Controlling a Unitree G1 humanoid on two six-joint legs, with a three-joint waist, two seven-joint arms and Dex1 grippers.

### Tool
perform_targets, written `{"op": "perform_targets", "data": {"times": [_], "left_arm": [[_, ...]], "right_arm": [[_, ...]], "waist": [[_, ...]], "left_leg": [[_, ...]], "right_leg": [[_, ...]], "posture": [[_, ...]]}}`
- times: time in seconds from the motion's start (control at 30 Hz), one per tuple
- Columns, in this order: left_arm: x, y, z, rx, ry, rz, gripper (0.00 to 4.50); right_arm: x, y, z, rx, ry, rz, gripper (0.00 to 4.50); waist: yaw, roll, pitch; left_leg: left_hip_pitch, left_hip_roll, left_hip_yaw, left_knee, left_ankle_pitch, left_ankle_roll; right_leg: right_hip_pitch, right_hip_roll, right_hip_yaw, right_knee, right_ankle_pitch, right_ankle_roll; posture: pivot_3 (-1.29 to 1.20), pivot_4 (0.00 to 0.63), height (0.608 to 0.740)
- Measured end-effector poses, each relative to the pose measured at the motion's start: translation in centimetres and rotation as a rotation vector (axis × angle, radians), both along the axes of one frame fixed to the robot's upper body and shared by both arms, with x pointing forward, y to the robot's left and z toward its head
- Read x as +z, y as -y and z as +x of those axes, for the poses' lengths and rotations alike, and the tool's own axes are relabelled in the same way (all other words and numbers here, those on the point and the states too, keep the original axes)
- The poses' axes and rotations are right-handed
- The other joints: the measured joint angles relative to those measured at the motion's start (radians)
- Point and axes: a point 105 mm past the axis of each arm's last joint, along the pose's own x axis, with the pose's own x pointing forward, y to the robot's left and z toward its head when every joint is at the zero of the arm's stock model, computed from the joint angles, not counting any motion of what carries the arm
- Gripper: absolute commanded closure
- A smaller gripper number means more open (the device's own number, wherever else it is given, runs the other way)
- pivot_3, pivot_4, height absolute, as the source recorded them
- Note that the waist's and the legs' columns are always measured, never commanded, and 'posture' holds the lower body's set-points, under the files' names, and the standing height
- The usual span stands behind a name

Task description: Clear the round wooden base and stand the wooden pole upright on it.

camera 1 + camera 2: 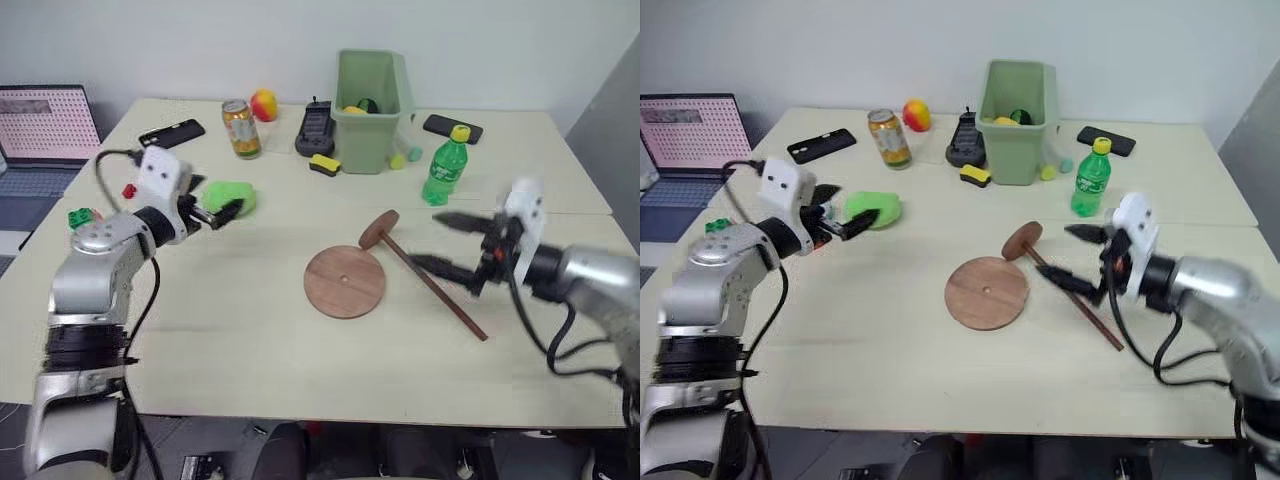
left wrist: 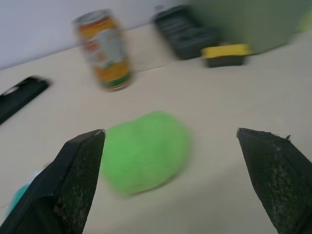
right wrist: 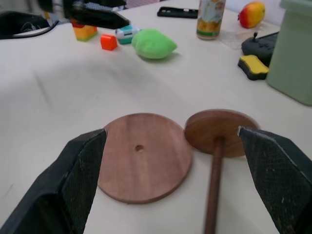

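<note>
The round wooden base [image 1: 344,281] lies flat mid-table, its top bare and its centre hole showing. Just to its right lies the wooden pole [image 1: 432,285] on its side, its disc head [image 1: 379,229] close to the base's far right edge. My right gripper [image 1: 427,240] hovers open over the pole's rod, nothing between its fingers; in the right wrist view the base [image 3: 144,156] and the pole's head [image 3: 219,131] lie ahead of it. At the left, my left gripper [image 1: 224,212] is open and empty, just in front of a soft green lump [image 1: 230,196] lying on the table.
A green bin [image 1: 370,100], a green bottle [image 1: 445,165], a drinks can [image 1: 241,128], two black phones [image 1: 171,132], a black device [image 1: 315,128] and a yellow sponge [image 1: 324,164] stand along the back. Toy blocks [image 1: 85,215] and a laptop [image 1: 45,125] are far left.
</note>
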Motion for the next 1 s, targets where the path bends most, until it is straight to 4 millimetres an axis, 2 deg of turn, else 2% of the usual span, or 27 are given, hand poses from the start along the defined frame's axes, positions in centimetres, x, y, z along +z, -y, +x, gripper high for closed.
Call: {"op": "perform_targets", "data": {"times": [0.07, 0.13, 0.23, 0.27, 0.4, 0.53, 0.77, 1.0], "left_arm": [[0.1, 1.8, -1.8, -0.141, -0.046, 0.031, 0.01], [-0.6, 3.3, -3.2, -0.251, -0.111, 0.037, 0.01], [-1.3, 4.9, -4.7, -0.364, -0.18, 0.044, 0.01], [-1.3, 5.9, -5.6, -0.433, -0.197, 0.049, 0.01], [-0.5, 7.5, -7.0, -0.54, -0.18, 0.059, 0.01], [-0.3, 8.2, -7.9, -0.574, -0.173, 0.067, 0.01], [-1.4, 8.5, -8.9, -0.555, -0.203, 0.049, 0.01], [-1.0, 8.9, -9.4, -0.544, -0.182, 0.039, 0.01]], "right_arm": [[0.9, 0.3, 1.7, -0.035, -0.087, 0.017, 0.0], [1.0, 0.2, 3.0, -0.051, -0.197, 0.012, 0.0], [0.1, -0.9, 3.6, -0.013, -0.36, -0.044, 0.0], [-0.4, -2.0, 3.9, 0.012, -0.469, -0.067, 0.0], [-1.8, -3.7, 4.9, 0.026, -0.64, -0.13, 0.0], [-4.8, -3.4, 6.7, -0.046, -0.746, -0.193, 0.0], [-7.6, -2.8, 8.3, -0.079, -0.792, -0.273, 0.0], [-7.7, -4.3, 9.6, -0.076, -0.791, -0.285, 0.0]], "waist": [[0.0, 0.0, 0.0], [-0.001, 0.001, 0.0], [-0.002, 0.001, 0.001], [-0.003, 0.002, 0.001], [-0.003, 0.002, 0.001], [0.0, 0.002, 0.001], [-0.006, 0.002, 0.001], [-0.023, 0.002, 0.001]], "left_leg": [[0.001, 0.001, 0.0, -0.001, 0.0, 0.0], [0.001, 0.001, 0.0, -0.001, 0.0, 0.0], [-0.002, 0.002, 0.0, -0.001, 0.0, 0.001], [-0.003, 0.002, 0.0, -0.001, 0.0, 0.001], [-0.004, 0.001, -0.001, -0.001, 0.0, 0.001], [-0.008, -0.001, -0.001, 0.0, 0.0, 0.001], [-0.017, 0.001, 0.002, 0.002, 0.0, 0.0], [-0.016, 0.001, 0.002, 0.002, 0.0, 0.0]], "right_leg": [[0.001, 0.0, 0.001, 0.0, 0.0, 0.0], [0.0, 0.0, 0.002, 0.0, -0.001, -0.001], [-0.001, 0.001, 0.001, -0.002, -0.001, -0.001], [-0.002, 0.001, 0.001, -0.002, -0.001, -0.001], [-0.003, 0.0, 0.001, -0.004, -0.001, -0.001], [-0.004, 0.0, 0.0, -0.004, 0.0, -0.001], [-0.019, -0.001, 0.001, 0.003, 0.0, -0.001], [-0.019, -0.001, 0.001, 0.005, 0.0, -0.001]], "posture": [[0.0, 0.15, 0.74], [0.0, 0.15, 0.74], [0.0, 0.15, 0.74], [0.0, 0.15, 0.74], [0.0, 0.15, 0.74], [0.0, 0.15, 0.74], [0.0, 0.15, 0.74], [0.0, 0.15, 0.74]]}}
